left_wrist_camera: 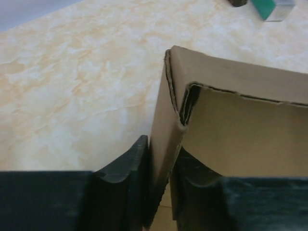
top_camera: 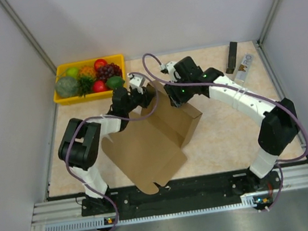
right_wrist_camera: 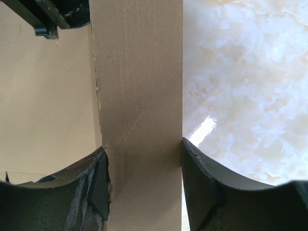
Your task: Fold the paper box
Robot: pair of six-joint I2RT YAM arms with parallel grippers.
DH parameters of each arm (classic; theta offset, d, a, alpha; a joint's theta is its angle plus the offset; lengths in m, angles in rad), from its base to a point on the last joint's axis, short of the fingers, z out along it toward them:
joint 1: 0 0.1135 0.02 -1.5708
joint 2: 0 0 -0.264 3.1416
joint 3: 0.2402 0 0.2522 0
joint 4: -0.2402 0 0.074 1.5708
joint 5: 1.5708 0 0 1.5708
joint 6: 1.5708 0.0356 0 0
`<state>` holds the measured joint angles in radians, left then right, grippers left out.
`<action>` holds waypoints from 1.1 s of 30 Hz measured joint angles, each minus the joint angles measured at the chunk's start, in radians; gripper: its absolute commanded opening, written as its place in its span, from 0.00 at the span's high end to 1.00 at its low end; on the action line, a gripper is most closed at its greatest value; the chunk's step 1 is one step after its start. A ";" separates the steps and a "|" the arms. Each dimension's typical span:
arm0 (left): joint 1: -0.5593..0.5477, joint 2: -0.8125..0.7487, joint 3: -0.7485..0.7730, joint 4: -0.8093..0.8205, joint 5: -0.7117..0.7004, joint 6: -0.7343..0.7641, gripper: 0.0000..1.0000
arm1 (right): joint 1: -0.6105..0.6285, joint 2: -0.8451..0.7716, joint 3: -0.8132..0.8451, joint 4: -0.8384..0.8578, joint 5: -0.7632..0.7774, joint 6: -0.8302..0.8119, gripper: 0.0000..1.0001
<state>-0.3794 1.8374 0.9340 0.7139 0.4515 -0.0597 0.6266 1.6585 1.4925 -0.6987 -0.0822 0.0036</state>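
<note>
Paper box (top_camera: 166,122) is found in the middle of the table (top_camera: 231,133), partly formed; walls are raised at its far end, while a broad flap (top_camera: 142,151) is left lying flat toward the arms; one upright wall is pinched by the left gripper (left_wrist_camera: 160,149), its jaws drawn close; a wider cardboard strip is clamped across by the right gripper (right_wrist_camera: 144,149), its jaws set further apart; roughly half is judged done; the walls are yet to be locked and the lid closed.

Robotics lab cell, clearly: a marble-look table (top_camera: 225,134) was walled in by plain grey panels (top_camera: 0,85), and two robot arms (top_camera: 237,95) were bolted to an aluminium rail (top_camera: 300,175) at the near edge.
</note>
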 measured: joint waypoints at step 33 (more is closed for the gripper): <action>-0.101 -0.177 -0.211 0.010 -0.417 0.027 0.48 | 0.071 -0.001 0.017 -0.044 -0.030 0.080 0.46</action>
<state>-0.4808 1.6604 0.7227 0.7235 0.0341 -0.0322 0.6979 1.6577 1.5097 -0.7429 -0.1120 0.0837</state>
